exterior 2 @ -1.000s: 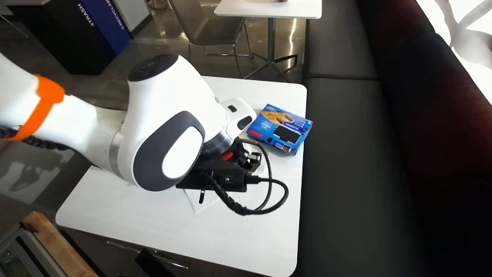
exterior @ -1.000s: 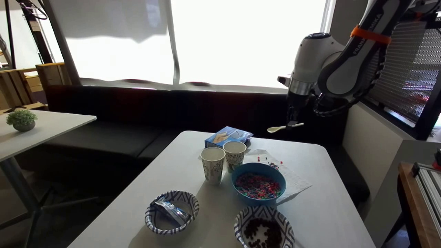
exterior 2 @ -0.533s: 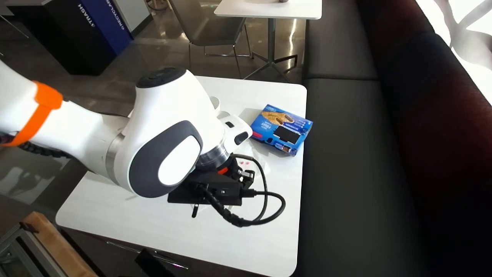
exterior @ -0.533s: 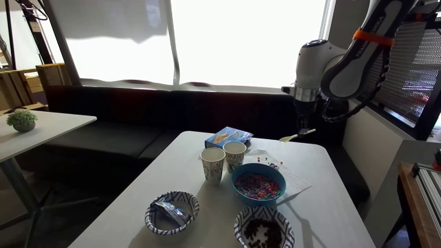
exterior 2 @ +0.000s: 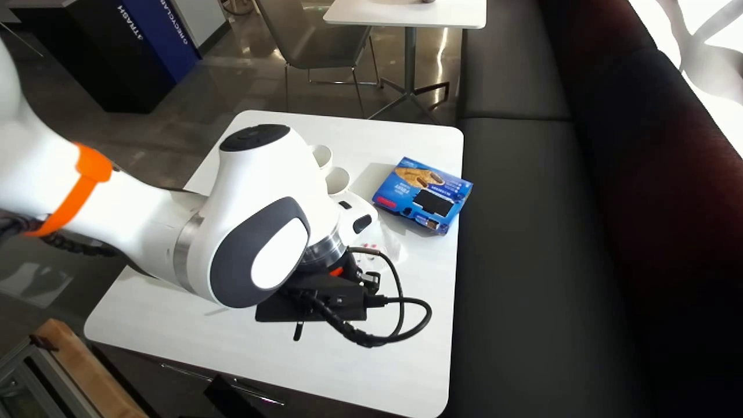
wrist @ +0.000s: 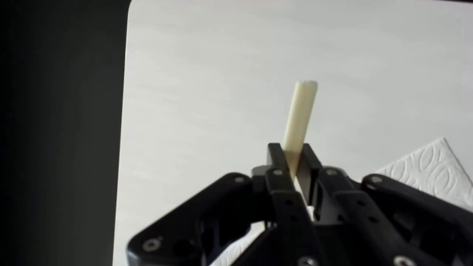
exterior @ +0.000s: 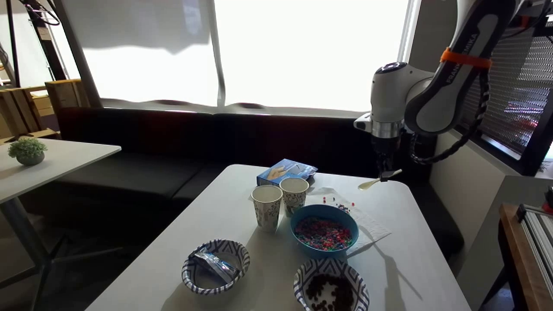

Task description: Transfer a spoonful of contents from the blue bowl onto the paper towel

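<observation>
My gripper [exterior: 386,176] is shut on a pale cream spoon [exterior: 368,185], above the table's far right corner in an exterior view. The spoon's head points down-left there; I make out no bits on it. In the wrist view the jaws [wrist: 294,157] grip the spoon's handle [wrist: 300,114]; its head is hidden. The blue bowl [exterior: 324,211] holds pinkish-red and bluish contents [exterior: 324,233]. The white paper towel [exterior: 373,231] lies beyond and right of the bowl, with a few bits [exterior: 343,208] on it. Its corner [wrist: 434,171] shows in the wrist view.
Two paper cups [exterior: 267,209] [exterior: 294,198] stand left of the blue bowl, before a blue carton [exterior: 285,169]. A patterned bowl [exterior: 237,252] holds a silver packet. Another patterned bowl [exterior: 330,265] holds dark bits. The table edge [wrist: 123,92] shows in the wrist view.
My gripper with the spoon has moved lower and away from the carton, rightward in an exterior view. The arm's shadow now falls on the table. The things on the table have not moved.
</observation>
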